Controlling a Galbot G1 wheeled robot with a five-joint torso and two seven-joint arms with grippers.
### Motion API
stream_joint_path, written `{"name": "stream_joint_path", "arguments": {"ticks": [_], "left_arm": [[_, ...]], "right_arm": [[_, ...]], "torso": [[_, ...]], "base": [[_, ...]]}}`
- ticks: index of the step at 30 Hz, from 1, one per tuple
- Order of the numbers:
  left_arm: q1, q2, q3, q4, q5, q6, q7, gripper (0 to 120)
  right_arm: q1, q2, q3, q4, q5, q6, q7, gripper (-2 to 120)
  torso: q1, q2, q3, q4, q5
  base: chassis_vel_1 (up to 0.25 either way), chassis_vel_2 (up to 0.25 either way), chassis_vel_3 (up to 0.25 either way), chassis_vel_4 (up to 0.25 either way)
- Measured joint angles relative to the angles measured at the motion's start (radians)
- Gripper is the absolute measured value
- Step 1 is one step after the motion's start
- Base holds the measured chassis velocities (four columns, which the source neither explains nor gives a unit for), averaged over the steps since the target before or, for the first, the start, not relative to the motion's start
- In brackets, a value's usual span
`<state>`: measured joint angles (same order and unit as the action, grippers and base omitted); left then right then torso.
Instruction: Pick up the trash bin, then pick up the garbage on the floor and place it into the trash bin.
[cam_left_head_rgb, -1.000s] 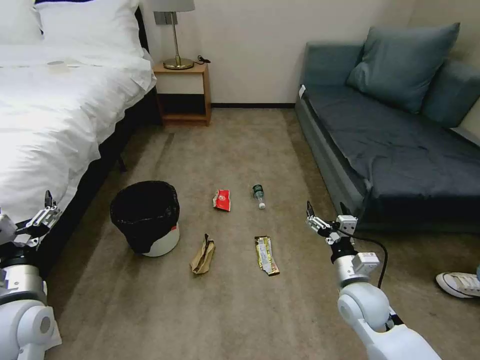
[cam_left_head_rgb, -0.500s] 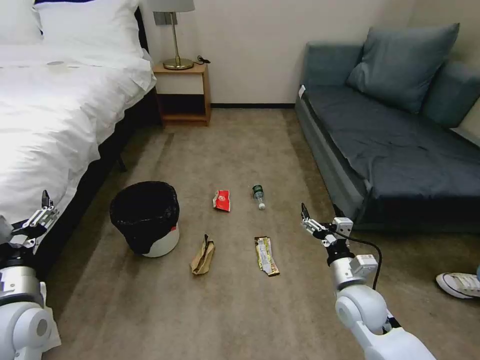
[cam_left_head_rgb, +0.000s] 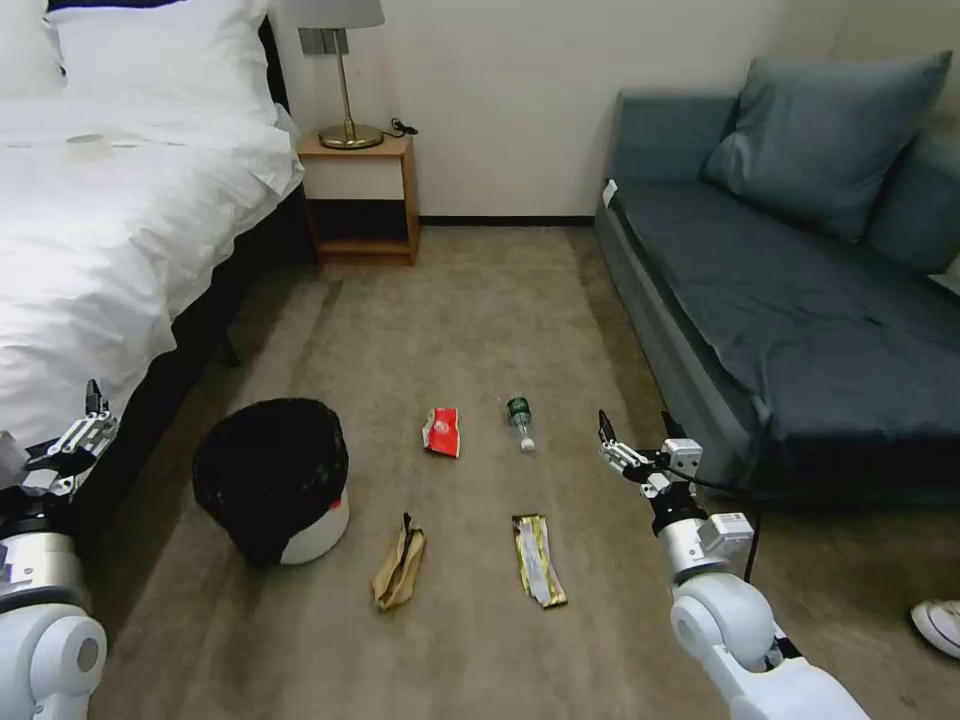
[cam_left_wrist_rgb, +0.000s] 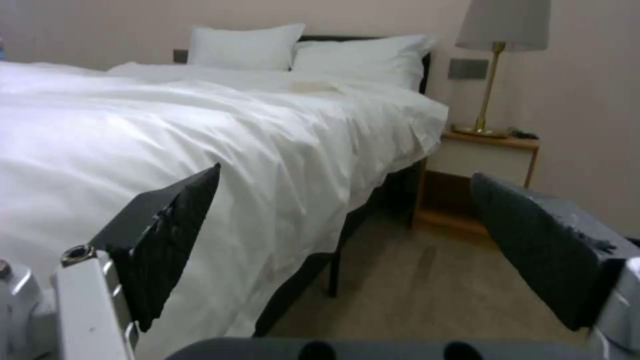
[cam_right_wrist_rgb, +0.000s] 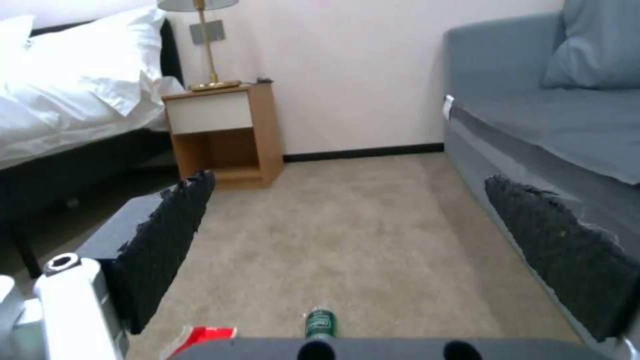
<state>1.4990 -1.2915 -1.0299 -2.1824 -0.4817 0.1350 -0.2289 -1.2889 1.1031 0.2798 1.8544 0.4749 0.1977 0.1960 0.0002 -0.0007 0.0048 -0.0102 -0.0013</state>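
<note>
A white bed (cam_left_head_rgb: 110, 230) flanks the left gripper (cam_left_head_rgb: 62, 448), which hangs at the mattress edge with its jaws spread wide and nothing between them; the left wrist view shows both pads (cam_left_wrist_rgb: 167, 235) parted, the left one against the bedding, the right one against the nightstand and carpet. A blue sofa (cam_left_head_rgb: 800, 300) stands to the outer side of the right gripper (cam_left_head_rgb: 632, 445), likewise wide open and empty above the carpet. Between the two grippers, nearer the left one, the bin (cam_left_head_rgb: 272, 478) stands upright on the floor, its black liner folded over the rim; what lies inside cannot be made out in the dark bag. Litter lies on the carpet between the bin and the right gripper: a brown paper bag (cam_left_head_rgb: 400, 566) just beside the bin, a gold wrapper (cam_left_head_rgb: 539, 558) below the right gripper, a red packet (cam_left_head_rgb: 443, 431), and a small bottle (cam_left_head_rgb: 519, 421) nearest the right gripper's fingers.
</note>
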Motion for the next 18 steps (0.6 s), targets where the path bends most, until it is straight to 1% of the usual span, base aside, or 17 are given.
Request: {"name": "stream_joint_path", "arguments": {"ticks": [2,5,7,8,9,11,12,13,15,16,18], "left_arm": [[0.001,0.001,-0.003,0.001,0.000,0.007,-0.006,100],[0.002,0.006,-0.016,0.005,0.000,0.022,-0.018,100],[0.005,0.015,-0.032,0.011,0.002,0.049,-0.035,100],[0.005,0.015,-0.032,0.011,0.002,0.049,-0.035,100],[0.010,0.021,-0.041,0.015,0.009,0.070,-0.044,100],[0.011,0.023,-0.043,0.016,0.010,0.073,-0.045,100],[0.023,0.043,-0.053,0.032,0.027,0.109,-0.052,100],[0.023,0.043,-0.053,0.032,0.027,0.109,-0.052,100],[0.031,0.080,-0.058,0.055,0.035,0.139,-0.052,100],[0.031,0.080,-0.058,0.055,0.035,0.139,-0.052,100],[0.030,0.102,-0.057,0.062,0.021,0.154,-0.054,100]], "right_arm": [[0.001,-0.001,-0.001,0.000,0.001,-0.002,0.000,100],[0.005,-0.002,-0.004,-0.001,0.006,-0.008,-0.001,100],[0.009,-0.003,-0.004,-0.002,0.010,-0.012,-0.001,100],[0.009,-0.003,-0.004,-0.002,0.010,-0.012,-0.001,100],[0.009,-0.005,-0.004,-0.002,0.012,-0.013,-0.001,100],[0.010,-0.005,-0.004,-0.002,0.012,-0.014,-0.001,100],[0.011,-0.008,-0.004,-0.003,0.013,-0.015,-0.001,100],[0.011,-0.008,-0.004,-0.003,0.013,-0.015,-0.001,100],[0.011,-0.013,-0.004,-0.003,0.013,-0.014,-0.006,100],[0.011,-0.013,-0.004,-0.003,0.013,-0.014,-0.006,100],[0.008,-0.016,-0.004,-0.003,0.014,-0.013,-0.010,100]], "torso": [[0.000,0.000,0.000,-0.0002,0.0001],[0.000,0.000,0.000,-0.0003,0.0003],[0.000,0.000,0.000,0.0000,0.0003],[0.000,0.000,0.000,0.0000,0.0003],[0.000,0.000,-0.001,-0.0001,0.0003],[0.000,0.000,-0.001,-0.0001,0.0003],[0.000,0.000,0.000,0.0000,0.0002],[0.000,0.000,0.000,0.0000,0.0002],[0.000,0.000,0.000,-0.0001,0.0001],[0.000,0.000,0.000,-0.0001,0.0001],[0.000,0.000,0.000,-0.0002,0.0002]], "base": [[-0.088,0.053,0.069,-0.080],[0.000,0.000,0.000,0.000],[0.000,0.000,0.000,0.000],[0.000,0.000,0.000,0.000],[0.000,0.000,0.000,0.000],[0.000,0.000,0.000,0.000],[0.000,0.000,0.000,0.000],[0.000,0.000,0.000,0.000],[0.000,0.000,0.000,0.000],[0.000,0.000,0.000,0.000],[0.000,0.000,0.000,0.000]]}}
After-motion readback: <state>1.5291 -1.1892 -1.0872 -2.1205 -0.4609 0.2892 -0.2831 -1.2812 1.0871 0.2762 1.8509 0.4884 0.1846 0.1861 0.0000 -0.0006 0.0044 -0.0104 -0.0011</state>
